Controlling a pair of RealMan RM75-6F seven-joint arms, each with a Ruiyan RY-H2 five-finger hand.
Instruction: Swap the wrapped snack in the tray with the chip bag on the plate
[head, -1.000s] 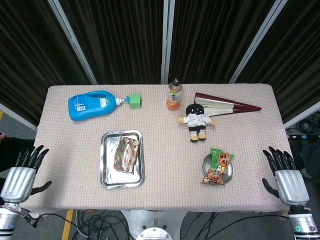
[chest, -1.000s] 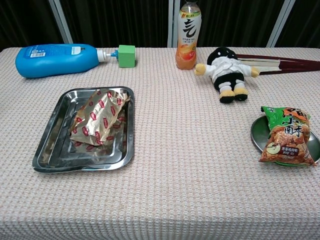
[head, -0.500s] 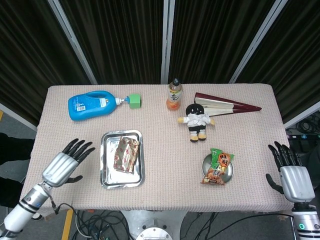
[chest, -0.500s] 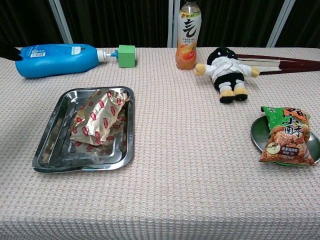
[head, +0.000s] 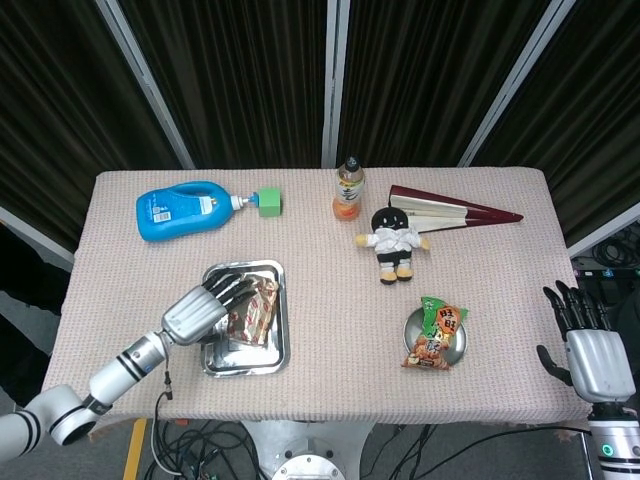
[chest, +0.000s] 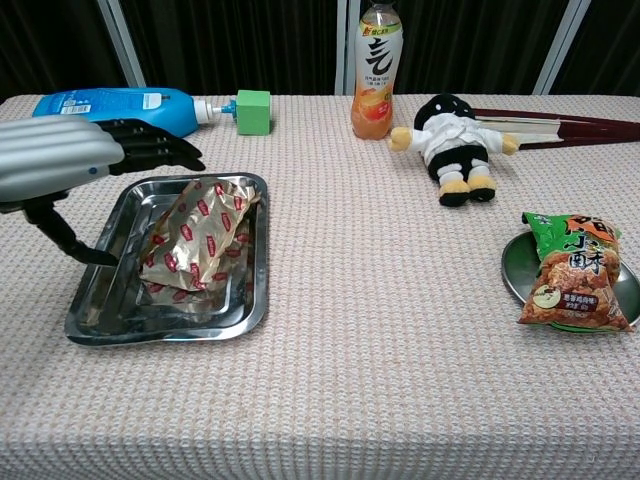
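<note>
The wrapped snack (head: 256, 308) (chest: 197, 235), gold foil with red marks, lies in the steel tray (head: 275, 350) (chest: 175, 323) at front left. My left hand (head: 205, 308) (chest: 70, 160) hovers over the tray's left side with fingers spread, just above and beside the snack, holding nothing. The chip bag (head: 436, 333) (chest: 573, 272), green and orange, rests on the small steel plate (head: 456, 349) (chest: 515, 265) at front right. My right hand (head: 590, 350) stays off the table's right front corner, fingers apart and empty; the chest view does not show it.
Along the back stand a blue detergent bottle (head: 185, 209) (chest: 110, 115), a green cube (head: 270, 203) (chest: 253, 111) and an orange drink bottle (head: 347, 189) (chest: 377, 72). A plush doll (head: 394, 240) (chest: 452, 146) and a folded dark red fan (head: 450, 211) (chest: 560, 125) lie at back right.
My left hand has swung in from the table's left edge to over the tray, reaching the snack. My right hand has risen slightly beside the table.
</note>
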